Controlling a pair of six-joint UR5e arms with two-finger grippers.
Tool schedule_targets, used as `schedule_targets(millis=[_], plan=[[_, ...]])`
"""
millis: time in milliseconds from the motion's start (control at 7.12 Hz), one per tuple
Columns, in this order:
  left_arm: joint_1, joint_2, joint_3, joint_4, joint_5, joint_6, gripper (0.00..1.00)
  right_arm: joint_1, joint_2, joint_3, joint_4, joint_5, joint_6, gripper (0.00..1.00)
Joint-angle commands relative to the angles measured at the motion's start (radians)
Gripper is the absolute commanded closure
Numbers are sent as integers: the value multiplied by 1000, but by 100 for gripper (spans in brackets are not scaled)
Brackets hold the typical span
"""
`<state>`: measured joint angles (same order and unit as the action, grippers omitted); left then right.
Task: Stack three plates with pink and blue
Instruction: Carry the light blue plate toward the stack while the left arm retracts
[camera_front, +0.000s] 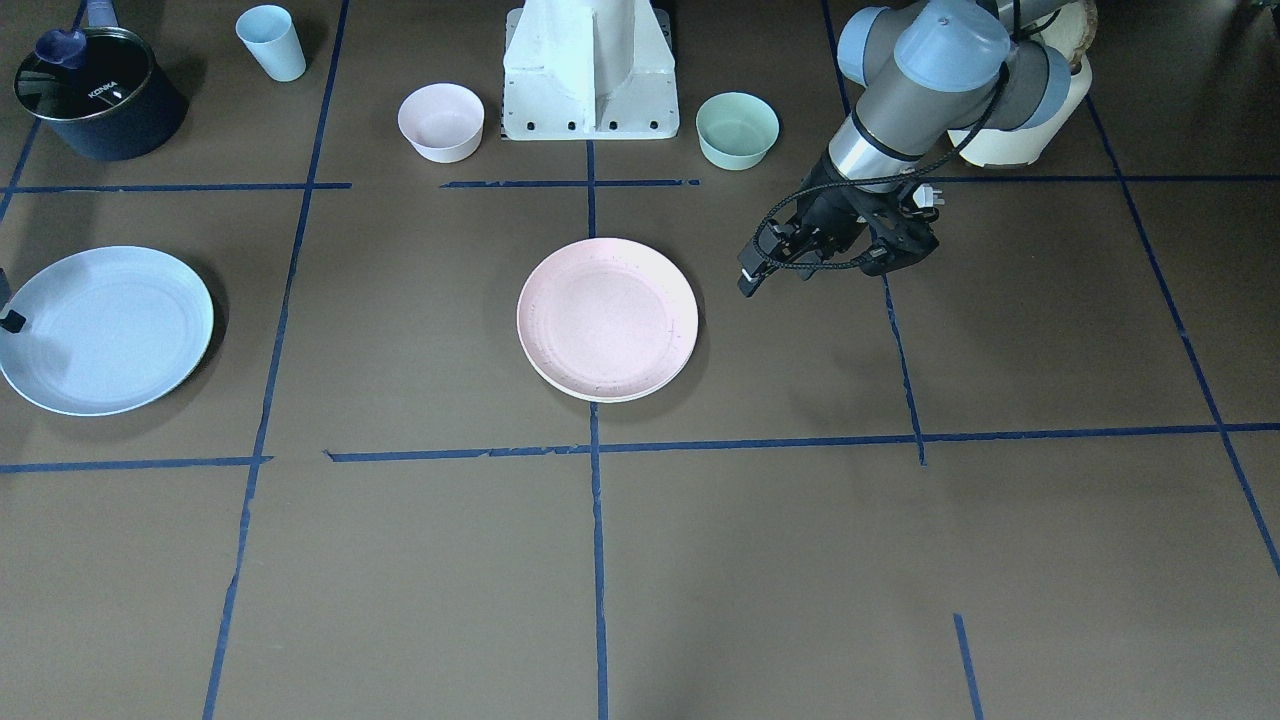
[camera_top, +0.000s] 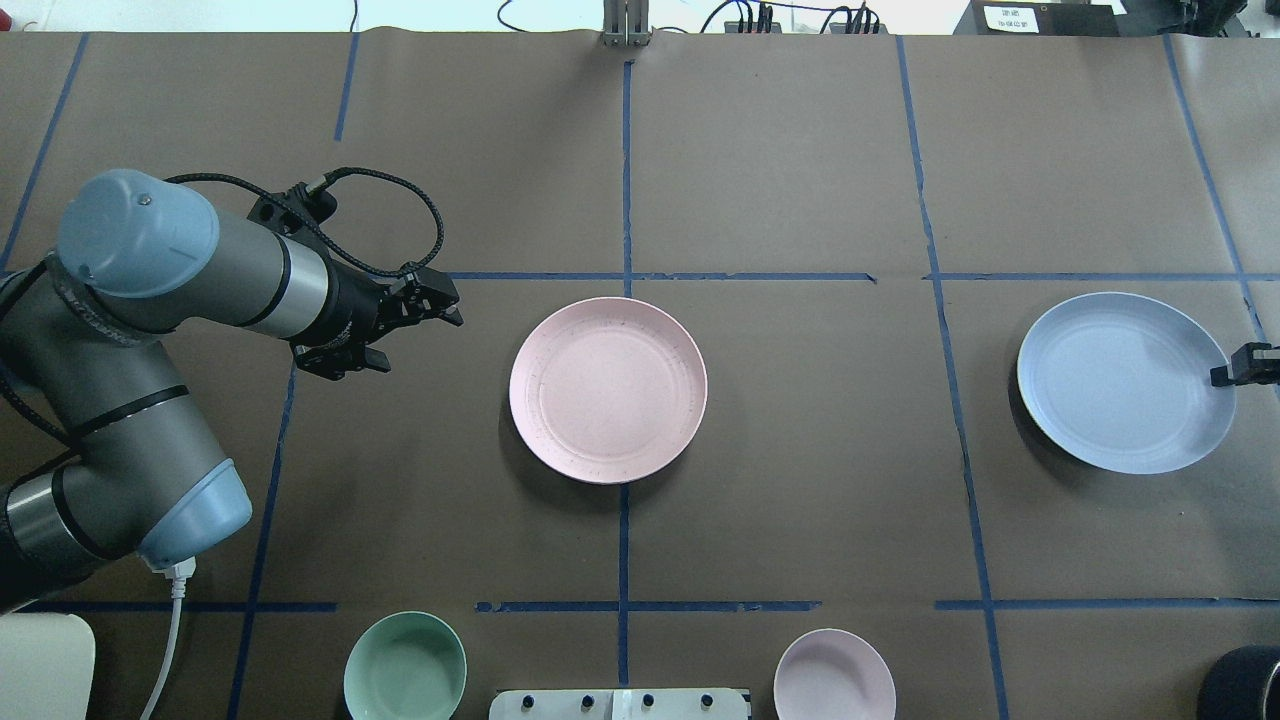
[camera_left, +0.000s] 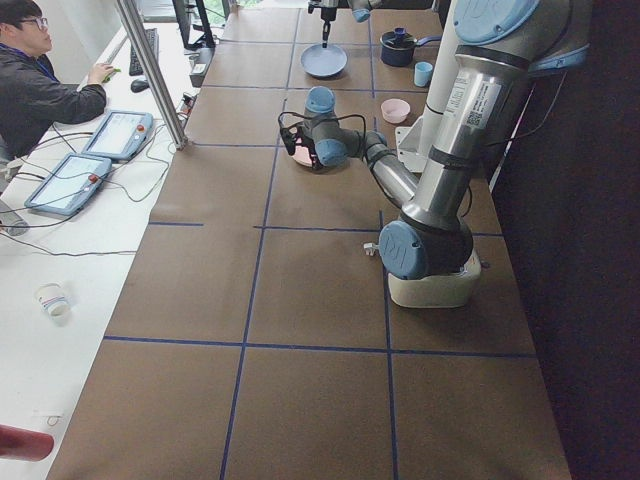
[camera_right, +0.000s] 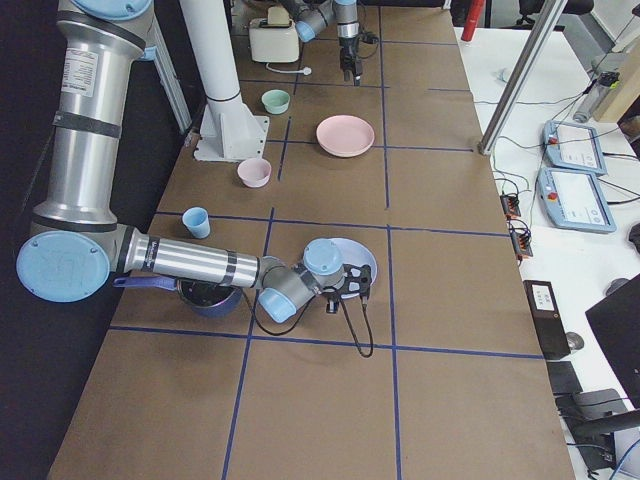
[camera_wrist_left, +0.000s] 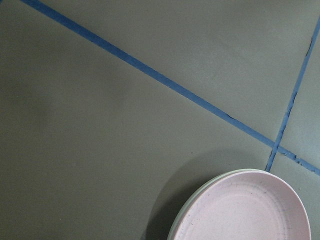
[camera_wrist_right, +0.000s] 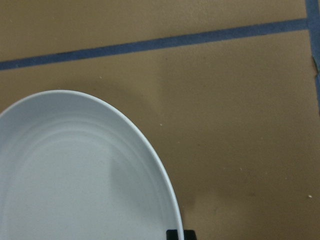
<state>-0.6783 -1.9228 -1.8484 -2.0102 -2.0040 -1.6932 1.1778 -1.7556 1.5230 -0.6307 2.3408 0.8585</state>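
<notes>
Now right claw (camera_top: 1238, 372) clamps blue plate (camera_top: 1115, 385).

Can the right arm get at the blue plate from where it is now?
Probably yes: the right gripper sits at the outer rim of the blue plate, and nothing lies on that plate or crowds its edge.

We see the pink plate (camera_top: 607, 388) from five views. One camera sits high behind the robot (camera_front: 590, 80), looking forward and down on it; another faces back from across the table (camera_top: 800, 150), steeply down. Two side cameras look along the table from either end, both catching it. The left wrist camera looks down close beside it; the right wrist camera sits close over the blue plate (camera_wrist_right: 75, 175), well away.
</notes>
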Motion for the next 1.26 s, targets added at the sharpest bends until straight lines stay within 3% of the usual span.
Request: schedule_targets(millis=[0, 140, 421, 702, 843, 1124], plan=[[-6, 4, 0, 1, 1, 29, 0, 68, 45, 74, 13, 102, 120, 100], [-9, 24, 0, 5, 1, 70, 0, 69, 115, 75, 14, 132, 208, 100], [-33, 27, -24, 150, -6, 255, 0, 57, 255, 77, 3, 127, 350, 100], [-82, 63, -107, 339, -21, 520, 0, -48, 356, 78, -9, 39, 453, 100], [-149, 92, -106, 352, -83, 632, 0, -117, 425, 104, -103, -39, 458, 100], [-254, 166, -100, 352, -154, 818, 0, -298, 543, 246, -422, -228, 458, 100]])
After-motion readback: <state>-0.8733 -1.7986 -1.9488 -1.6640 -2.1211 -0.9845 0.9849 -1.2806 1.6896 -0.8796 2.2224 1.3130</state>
